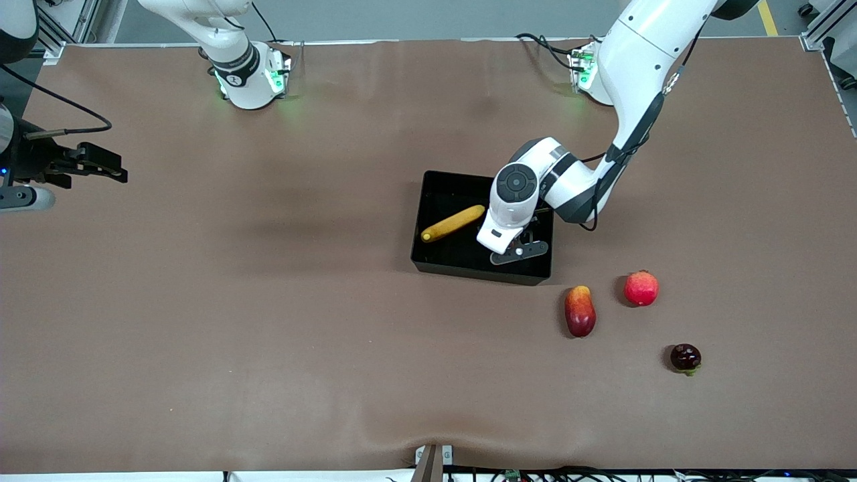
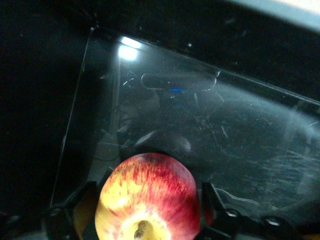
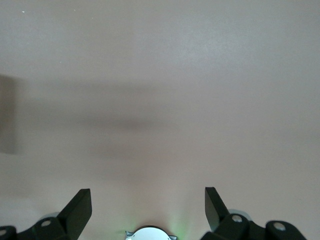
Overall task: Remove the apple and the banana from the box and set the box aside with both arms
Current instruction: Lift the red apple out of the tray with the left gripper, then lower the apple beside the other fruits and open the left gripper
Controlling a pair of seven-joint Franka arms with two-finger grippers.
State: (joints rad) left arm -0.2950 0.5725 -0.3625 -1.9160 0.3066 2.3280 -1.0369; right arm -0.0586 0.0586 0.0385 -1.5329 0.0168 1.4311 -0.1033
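Streaky red-yellow apple (image 2: 147, 197) seemingly between left gripper (image 2: 150, 210) fingers over glossy black box (image 1: 469, 258); right gripper (image 3: 148, 207) apart.

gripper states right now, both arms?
Left gripper: around the apple, over the black box.
Right gripper: open, empty, waiting over bare table.

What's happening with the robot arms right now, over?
Left gripper in the box, around an apple. Right gripper open, waiting over bare table. Banana in box. Nothing in the way.
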